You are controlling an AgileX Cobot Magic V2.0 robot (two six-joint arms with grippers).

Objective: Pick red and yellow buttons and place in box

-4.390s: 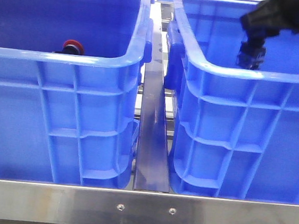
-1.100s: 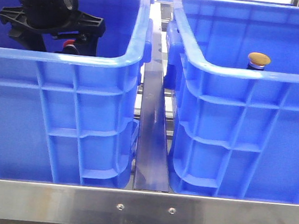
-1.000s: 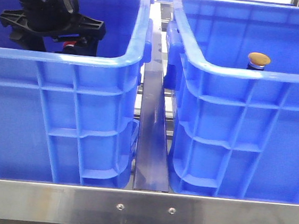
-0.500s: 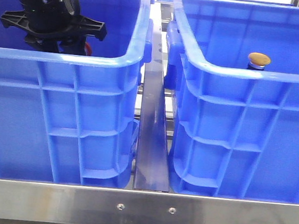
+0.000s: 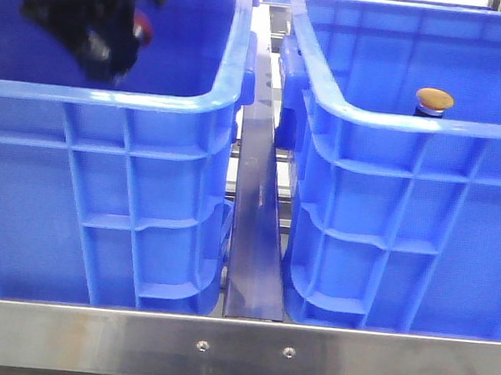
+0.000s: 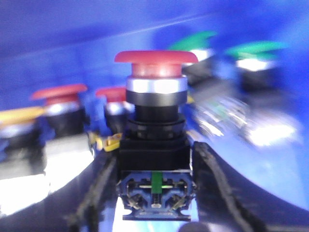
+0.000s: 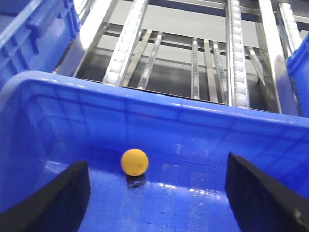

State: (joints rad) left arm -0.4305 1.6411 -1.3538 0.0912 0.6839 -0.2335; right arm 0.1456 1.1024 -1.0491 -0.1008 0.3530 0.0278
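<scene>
Other capped buttons (image 6: 63, 108) crowded the left crate (image 5: 151, 105) just beside the left claw (image 6: 154, 193), narrowing passage there. The right box (image 5: 418, 125) lay open above, only the yellow button (image 7: 134, 162) standing on its floor between the spread fingers (image 7: 53, 198).

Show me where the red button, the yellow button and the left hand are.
red button (image 6: 156, 57), left wrist view, on its red cap.
yellow button (image 5: 435, 98), front view, on its domed cap.
left hand (image 6: 154, 193), left wrist view, between its fingertips.

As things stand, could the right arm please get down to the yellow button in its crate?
Probably yes. The right hand hangs open above the yellow button, which stands alone on the crate floor, nothing between them.
</scene>
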